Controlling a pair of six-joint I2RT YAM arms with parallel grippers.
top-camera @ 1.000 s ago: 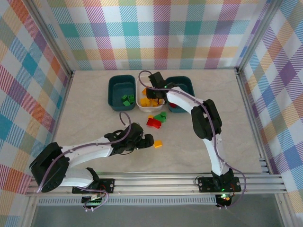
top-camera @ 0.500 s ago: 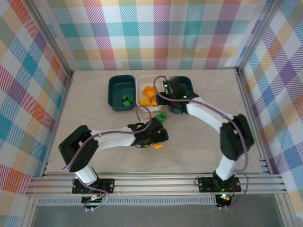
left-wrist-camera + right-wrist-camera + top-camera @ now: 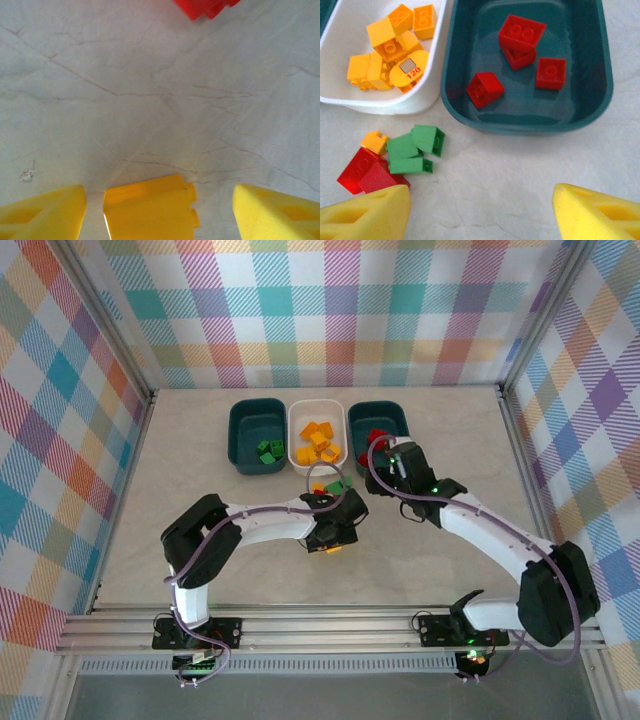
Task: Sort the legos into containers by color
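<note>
My left gripper point(image 3: 159, 196) is low over the table with an orange-yellow lego point(image 3: 149, 207) between its open jaws; a narrow gap shows on each side of the brick. From above, that gripper point(image 3: 335, 536) covers most of the orange lego point(image 3: 331, 549). My right gripper point(image 3: 481, 196) hangs open and empty just in front of the right teal container point(image 3: 527, 65), which holds several red legos point(image 3: 521, 32). The white container point(image 3: 380, 97) holds orange legos point(image 3: 387, 37). The left teal container point(image 3: 257, 435) holds green legos point(image 3: 268, 451).
A loose cluster lies on the table in front of the white bin: green bricks point(image 3: 412, 147), one small orange brick point(image 3: 374, 141) and red bricks point(image 3: 364, 174), close to my right gripper's left finger point(image 3: 367, 215). A red brick point(image 3: 205, 7) lies ahead of my left gripper.
My left arm has swung right onto the lone orange brick and its jaws have narrowed round it. My right arm has pulled back from over the white bin, jaws wider.
</note>
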